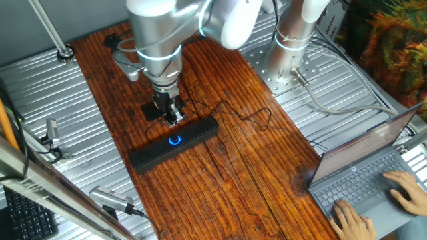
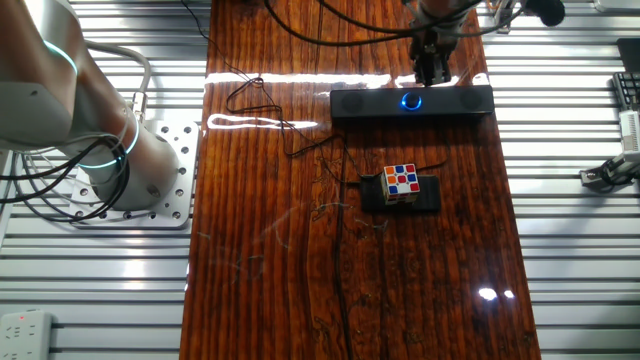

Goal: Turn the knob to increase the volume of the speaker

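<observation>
The speaker (image 1: 153,152) is a long black bar lying across the wooden table, also seen in the other fixed view (image 2: 450,102). Midway along it sits the knob (image 1: 175,140), ringed in glowing blue (image 2: 411,101). My gripper (image 1: 174,119) points down and hovers a little above the knob, apart from it. In the other fixed view the gripper (image 2: 432,70) comes in from the top edge just behind the bar. Its fingers are shut together with nothing between them.
A multicoloured cube (image 2: 401,181) rests on a small black pad (image 2: 428,197) in front of the speaker. A thin black cable (image 1: 250,117) loops over the wood. A laptop (image 1: 373,170) with hands on it sits at the right. Cameras stand at the left.
</observation>
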